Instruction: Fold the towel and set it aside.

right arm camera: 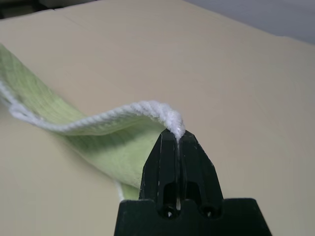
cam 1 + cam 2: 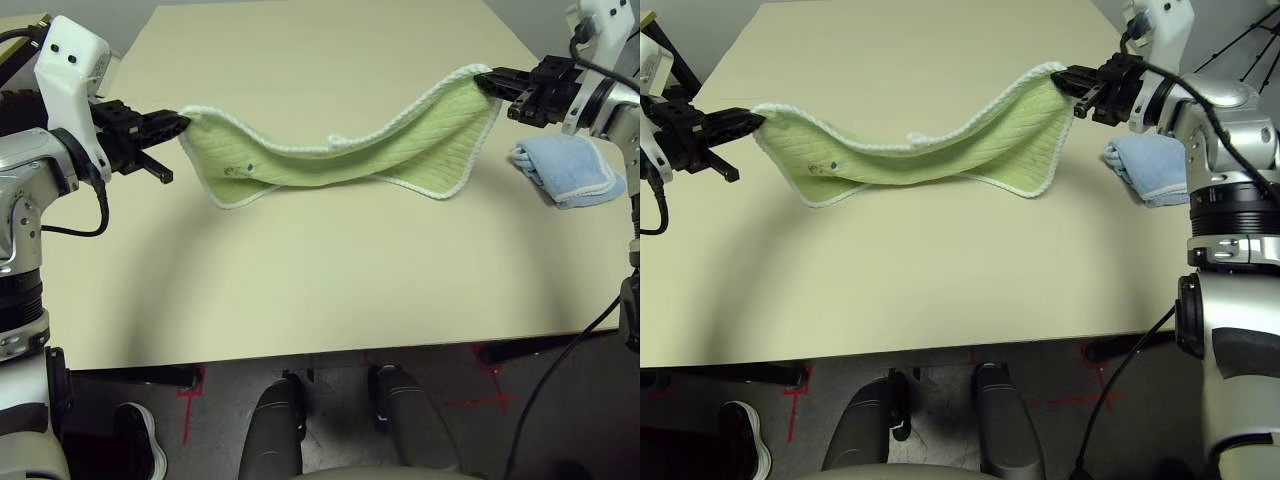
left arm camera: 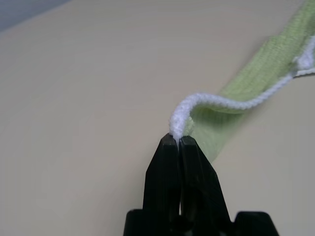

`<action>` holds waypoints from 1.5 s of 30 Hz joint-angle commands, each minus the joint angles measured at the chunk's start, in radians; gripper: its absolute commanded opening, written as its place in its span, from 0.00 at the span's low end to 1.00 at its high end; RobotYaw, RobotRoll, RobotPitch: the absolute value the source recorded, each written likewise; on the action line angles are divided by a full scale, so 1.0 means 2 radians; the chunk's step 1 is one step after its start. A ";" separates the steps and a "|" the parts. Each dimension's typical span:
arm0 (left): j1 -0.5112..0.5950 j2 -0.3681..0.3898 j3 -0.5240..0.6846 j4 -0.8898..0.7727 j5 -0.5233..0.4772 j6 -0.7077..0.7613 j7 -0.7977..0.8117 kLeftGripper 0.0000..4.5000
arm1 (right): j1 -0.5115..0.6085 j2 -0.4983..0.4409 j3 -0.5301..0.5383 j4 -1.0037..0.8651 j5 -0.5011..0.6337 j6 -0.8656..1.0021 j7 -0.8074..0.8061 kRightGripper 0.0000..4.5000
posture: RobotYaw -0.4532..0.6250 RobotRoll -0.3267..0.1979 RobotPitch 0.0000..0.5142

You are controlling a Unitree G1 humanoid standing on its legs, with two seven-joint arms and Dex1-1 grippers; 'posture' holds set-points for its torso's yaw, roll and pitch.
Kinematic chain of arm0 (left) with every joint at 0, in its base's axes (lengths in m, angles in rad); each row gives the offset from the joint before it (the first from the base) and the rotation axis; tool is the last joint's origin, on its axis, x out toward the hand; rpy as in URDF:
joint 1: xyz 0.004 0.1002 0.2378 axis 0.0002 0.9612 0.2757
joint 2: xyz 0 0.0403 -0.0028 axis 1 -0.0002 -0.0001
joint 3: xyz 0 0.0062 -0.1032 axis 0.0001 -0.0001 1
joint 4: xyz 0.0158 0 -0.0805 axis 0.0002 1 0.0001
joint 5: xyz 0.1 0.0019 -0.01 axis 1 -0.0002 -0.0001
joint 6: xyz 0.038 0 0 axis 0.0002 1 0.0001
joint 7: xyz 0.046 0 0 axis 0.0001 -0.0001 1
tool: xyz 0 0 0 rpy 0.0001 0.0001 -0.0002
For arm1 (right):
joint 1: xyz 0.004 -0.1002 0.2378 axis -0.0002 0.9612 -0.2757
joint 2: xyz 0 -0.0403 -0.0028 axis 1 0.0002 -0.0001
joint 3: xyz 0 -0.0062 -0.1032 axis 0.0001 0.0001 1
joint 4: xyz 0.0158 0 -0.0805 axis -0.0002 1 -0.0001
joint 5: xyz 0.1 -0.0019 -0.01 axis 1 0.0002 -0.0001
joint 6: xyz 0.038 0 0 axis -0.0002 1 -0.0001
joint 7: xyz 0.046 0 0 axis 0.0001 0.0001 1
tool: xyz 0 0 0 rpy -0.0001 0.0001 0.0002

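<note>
The light-green towel (image 2: 340, 150) with white edging hangs stretched between my two grippers above the table, sagging in the middle so its lower edge rests on the tabletop. At the towel's left corner my left gripper (image 2: 180, 124) is shut on the white edging (image 3: 182, 115). The right gripper (image 2: 487, 80) pinches the opposite corner (image 1: 170, 118) in the same way. A small dark mark (image 2: 248, 167) shows near the towel's left end.
A folded light blue cloth (image 2: 568, 168) lies on the table (image 2: 300, 290) at the right edge, just below my right gripper. The table's front edge runs across the lower part of the view, with the floor and red tape marks below it.
</note>
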 commanded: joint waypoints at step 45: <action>0.160 0.004 -0.045 -0.088 0.110 -0.129 0.016 0.01 | 0.072 0.032 0.061 0.107 -0.138 -0.272 -0.003 0.00 | 0.30 0.62 0.40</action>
